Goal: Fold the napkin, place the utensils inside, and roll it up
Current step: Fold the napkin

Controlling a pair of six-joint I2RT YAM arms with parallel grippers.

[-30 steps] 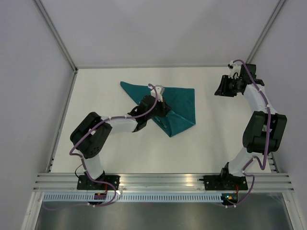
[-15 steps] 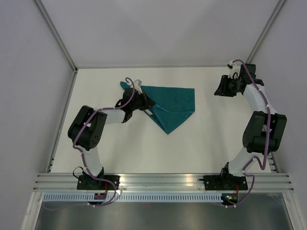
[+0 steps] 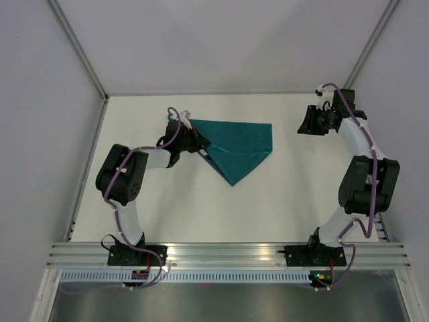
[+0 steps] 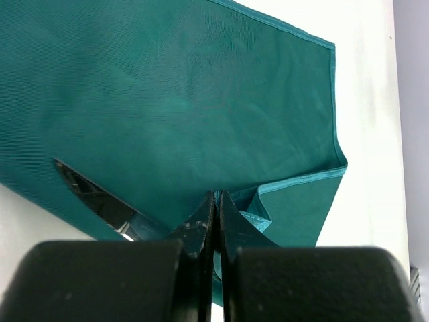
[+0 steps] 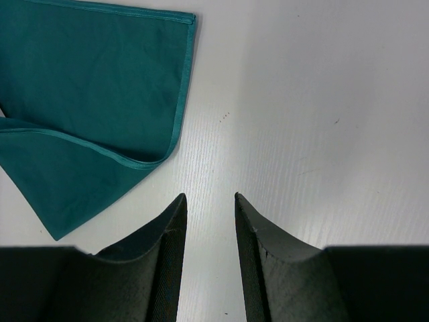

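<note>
Top external: napkin [image 3: 240,142] lying folded into triangle mid-surface [image 3: 281,201]. Long edge running left-right, tip pointing toward arm bases. Left jaws sitting at its left corner. Right jaws hovering off its right corner, apart from cloth. Left arm nearer.

Left wrist: left jaws closed, apparently pinching napkin [image 4: 167,100] layers at folded corner. Serrated knife blade [image 4: 90,191], probably one of utensils, lying on napkin near lower-left edge.

Right wrist: right jaws standing apart, holding nothing, over bare surface [image 5: 301,100]. Napkin [image 5: 87,94] corner lying ahead-left. No container showing.

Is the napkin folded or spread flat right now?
Folded: the napkin lies as a triangle, two hemmed layers overlapping in the right wrist view; the left claw pinches one corner.
</note>
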